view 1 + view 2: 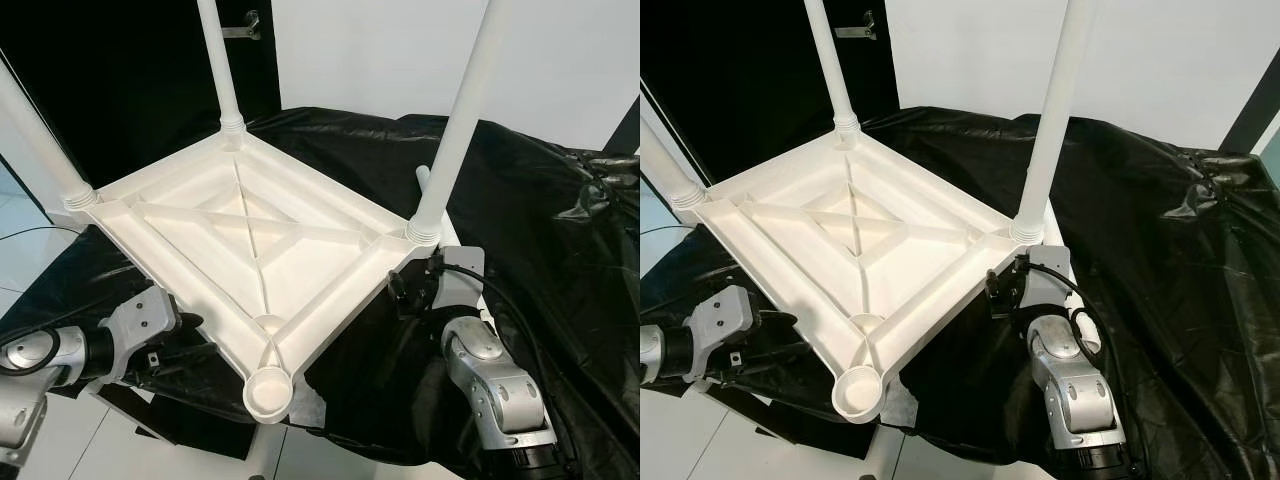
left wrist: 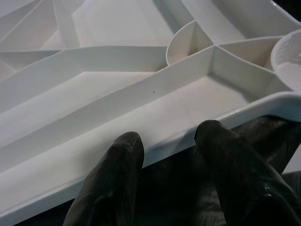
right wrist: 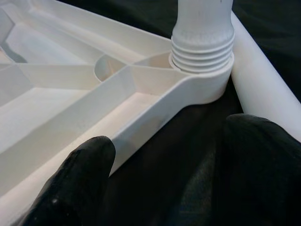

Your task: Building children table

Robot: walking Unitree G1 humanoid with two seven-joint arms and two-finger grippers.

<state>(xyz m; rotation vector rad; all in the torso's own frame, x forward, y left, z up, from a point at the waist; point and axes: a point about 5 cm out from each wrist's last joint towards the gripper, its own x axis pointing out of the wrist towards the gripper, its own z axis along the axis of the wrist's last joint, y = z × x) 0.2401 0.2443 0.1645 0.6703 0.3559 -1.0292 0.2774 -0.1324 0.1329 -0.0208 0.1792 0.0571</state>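
Black sheeting (image 1: 560, 230) is covering the surface where the upside-down white table (image 1: 250, 250) is lying with three legs (image 1: 455, 130) standing up. Both the left gripper (image 2: 169, 141) and right gripper (image 3: 169, 155) are at its near edges, fingers apart. Judging by the empty near socket (image 1: 268, 392), the fourth leg (image 3: 263, 70), lying beside the right corner, needs picking up and screwing in next.

Silver arms (image 1: 495, 385) — black cables, black jaws.

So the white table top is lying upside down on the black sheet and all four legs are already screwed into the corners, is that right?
Not quite. The table top does lie upside down on the black sheet, but three legs stand in its corners, not four. In the left eye view the nearest corner socket is empty. A loose white leg lies on the sheet beside the right corner, as the right wrist view shows.
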